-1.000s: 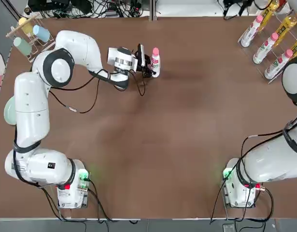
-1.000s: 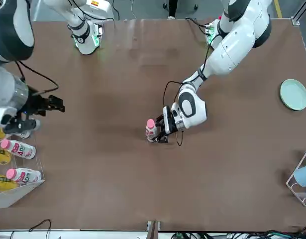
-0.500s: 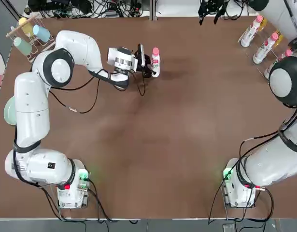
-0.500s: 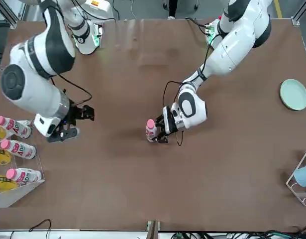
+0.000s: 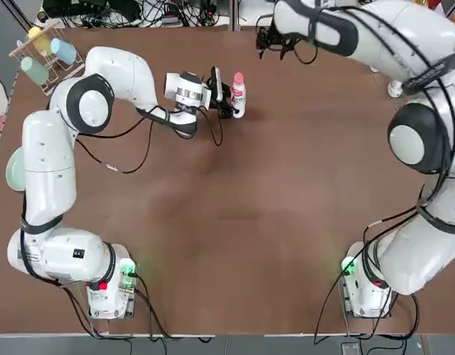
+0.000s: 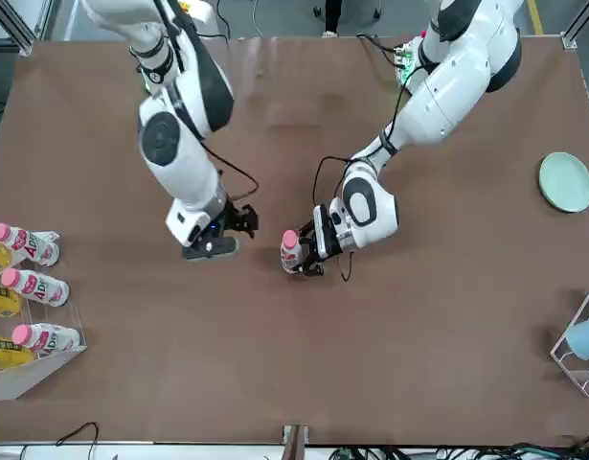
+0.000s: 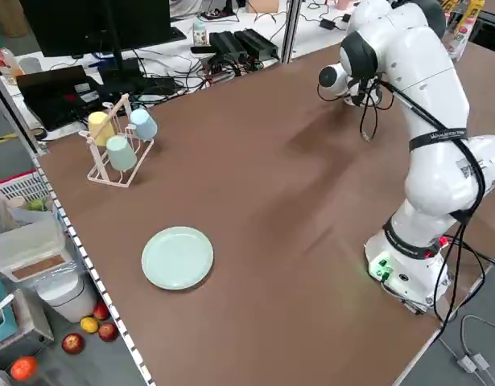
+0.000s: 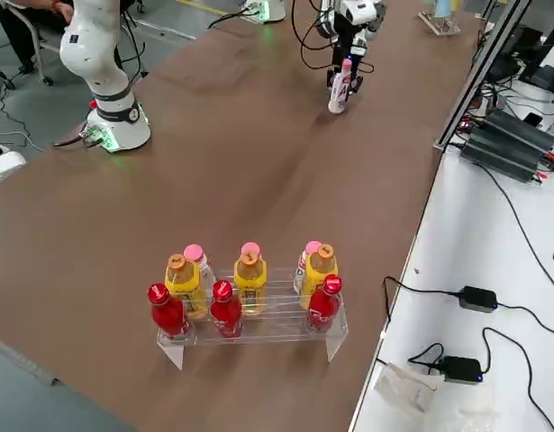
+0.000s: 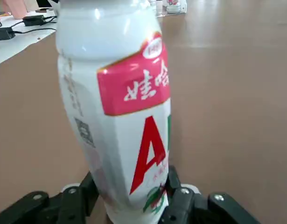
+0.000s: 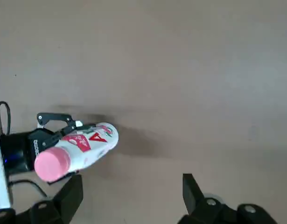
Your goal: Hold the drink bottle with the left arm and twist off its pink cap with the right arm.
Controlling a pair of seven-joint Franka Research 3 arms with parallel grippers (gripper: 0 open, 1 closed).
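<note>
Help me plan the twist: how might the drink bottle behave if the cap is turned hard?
The drink bottle is small, so it would probably turn with the cap if unheld. The left gripper clamps its lower body, which should steady it. Its smooth plastic might slip and spin. The right gripper, open, hangs beside it.

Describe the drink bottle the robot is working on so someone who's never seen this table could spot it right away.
On the brown table, follow the left arm to the left gripper, shut on the drink bottle. It stands upright, alone mid-table, with the open right gripper nearby. Small and white, with red lettering and the pink cap, it stands far from the racked bottles.
</note>
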